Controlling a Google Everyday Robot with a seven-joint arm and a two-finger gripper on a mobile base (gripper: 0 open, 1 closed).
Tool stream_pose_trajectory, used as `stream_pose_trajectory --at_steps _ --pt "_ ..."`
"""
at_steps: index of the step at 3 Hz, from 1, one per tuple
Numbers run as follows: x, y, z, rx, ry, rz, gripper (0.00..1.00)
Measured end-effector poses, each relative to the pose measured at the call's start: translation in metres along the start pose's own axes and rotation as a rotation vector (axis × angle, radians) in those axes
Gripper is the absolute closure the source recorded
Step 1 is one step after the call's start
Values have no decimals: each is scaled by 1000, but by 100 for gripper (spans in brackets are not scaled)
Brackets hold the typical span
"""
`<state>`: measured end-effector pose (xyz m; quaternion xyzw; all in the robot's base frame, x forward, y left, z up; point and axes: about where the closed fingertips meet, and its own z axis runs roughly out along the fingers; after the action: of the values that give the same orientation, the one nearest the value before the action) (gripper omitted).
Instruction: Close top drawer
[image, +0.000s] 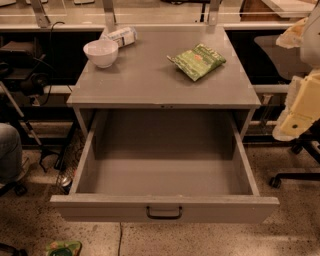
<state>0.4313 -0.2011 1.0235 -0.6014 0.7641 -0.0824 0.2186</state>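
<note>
The top drawer (165, 207) of the grey metal cabinet (150, 80) is pulled far out toward me and its inside is bare. Its front panel carries a small black loop handle (164, 214) at the centre. My arm and gripper (299, 117) show at the right edge as cream-coloured parts, to the right of the cabinet and apart from the drawer, level with the cabinet's front.
On the cabinet top stand a white bowl (101, 52), a green snack bag (197, 61) and a white packet (120, 36). An office chair base (295, 176) is at the right. A person's leg (9, 150) and cables are at the left. A green object (62, 248) lies on the floor.
</note>
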Motion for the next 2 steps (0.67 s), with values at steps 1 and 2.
stream_pose_trajectory --at_steps 1,2 --pt "0 0 0 0 0 0 0" --pt "16 36 36 -143 27 115 0"
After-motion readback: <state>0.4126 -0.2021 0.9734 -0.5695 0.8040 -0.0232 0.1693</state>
